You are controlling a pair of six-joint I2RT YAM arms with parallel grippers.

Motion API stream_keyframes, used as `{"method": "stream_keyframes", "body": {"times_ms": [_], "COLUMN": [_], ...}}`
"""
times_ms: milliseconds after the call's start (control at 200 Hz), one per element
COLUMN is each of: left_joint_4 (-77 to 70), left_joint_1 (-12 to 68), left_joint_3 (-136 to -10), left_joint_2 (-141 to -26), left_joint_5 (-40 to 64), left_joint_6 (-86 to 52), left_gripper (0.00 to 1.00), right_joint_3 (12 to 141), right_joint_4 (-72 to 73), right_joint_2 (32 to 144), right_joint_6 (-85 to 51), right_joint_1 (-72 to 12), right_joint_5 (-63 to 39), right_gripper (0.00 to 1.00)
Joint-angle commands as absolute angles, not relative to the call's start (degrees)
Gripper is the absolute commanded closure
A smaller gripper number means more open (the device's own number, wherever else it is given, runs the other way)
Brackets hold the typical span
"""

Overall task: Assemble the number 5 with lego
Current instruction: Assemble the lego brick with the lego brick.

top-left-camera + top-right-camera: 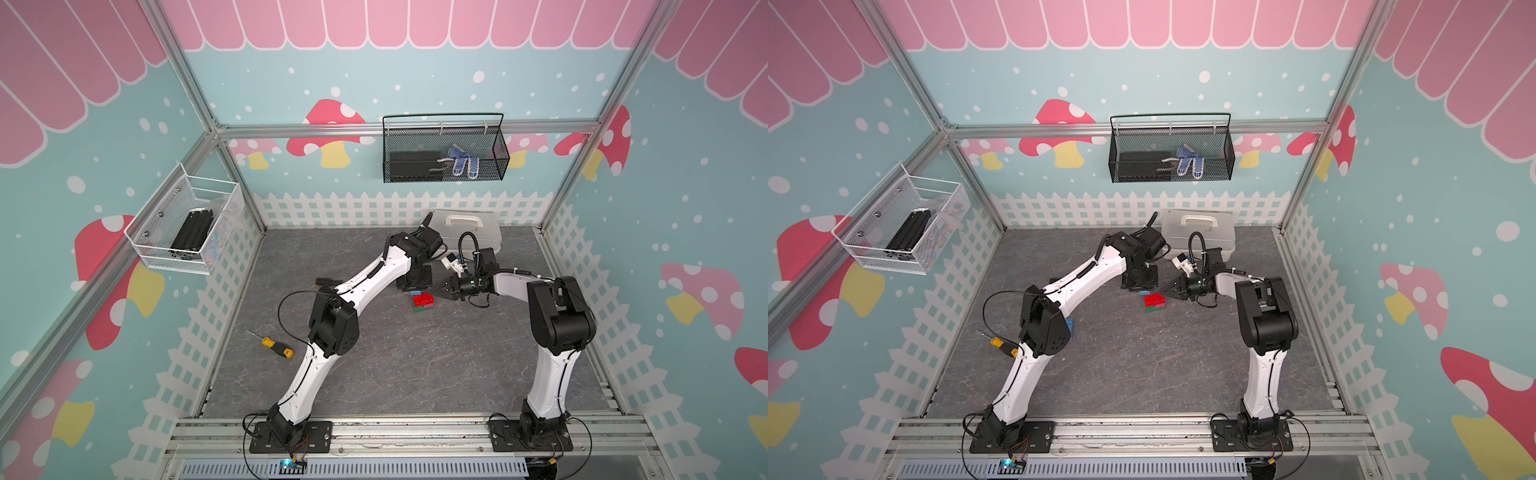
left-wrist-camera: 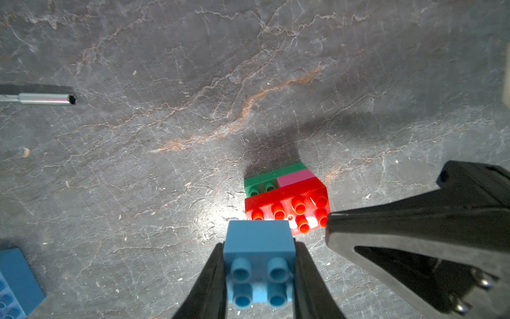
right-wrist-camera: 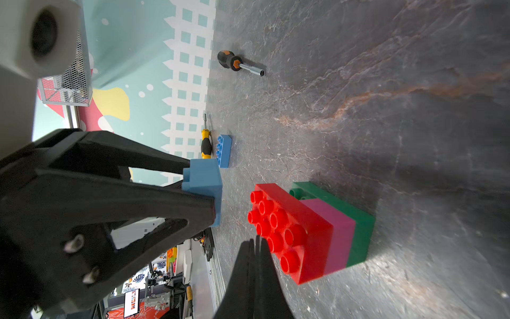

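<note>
At the centre of the table (image 1: pixel 415 374): the stack stands studs up, with the green brick (image 3: pixel 361 221) at the bottom, the pink brick (image 3: pixel 339 234) on one end of it, and the red brick (image 3: pixel 292 229) across the top.
Left gripper (image 2: pixel 259 245): clamped on the small blue brick (image 2: pixel 258 237), which it holds studs up. The brick is just beside the stack, higher than the red studs and not touching them.
Right gripper (image 3: pixel 255 243): fingers pressed together and empty, just right of the stack.
Long blue brick (image 3: pixel 224 150): lies on the table well to the left, beside the yellow-handled screwdriver (image 3: pixel 205 143).
Risk, tipping: the red end with no pink under it looks unsupported, so pressing there could lever the red brick off or tilt the stack.
Risk, wrong end: seating the blue brick above the pink one would likely spoil the 5.
Risk, seating: a slightly offset descent may leave the brick riding on the studs.
Risk, contact: the two grippers are close together and could knock each other or the loose stack.
</note>
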State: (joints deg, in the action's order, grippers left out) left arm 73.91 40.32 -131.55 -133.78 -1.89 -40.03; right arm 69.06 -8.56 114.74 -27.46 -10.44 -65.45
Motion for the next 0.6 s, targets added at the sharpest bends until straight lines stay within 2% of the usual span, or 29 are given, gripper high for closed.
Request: {"method": "stream_keyframes", "body": {"times_ms": [0, 595], "left_joint_4": [74.55, 73.89], "left_joint_1": [41.29, 41.84], "left_joint_3": [-132.39, -132.63], "left_joint_2": [-133.75, -135.42], "left_joint_5": [-2.13, -1.53], "left_joint_6": [-41.08, -42.44], "left_gripper": [0.82, 0.81], "right_joint_3": [70.49, 72.16], "right_joint_4": [-8.95, -16.28], "right_joint_2": [116.39, 118.84], "right_joint_6": [-26.82, -23.42], "right_joint_1": [-10.84, -11.07], "right_joint_5": [-66.50, -61.39], "right_gripper": [1.00, 1.00]}}
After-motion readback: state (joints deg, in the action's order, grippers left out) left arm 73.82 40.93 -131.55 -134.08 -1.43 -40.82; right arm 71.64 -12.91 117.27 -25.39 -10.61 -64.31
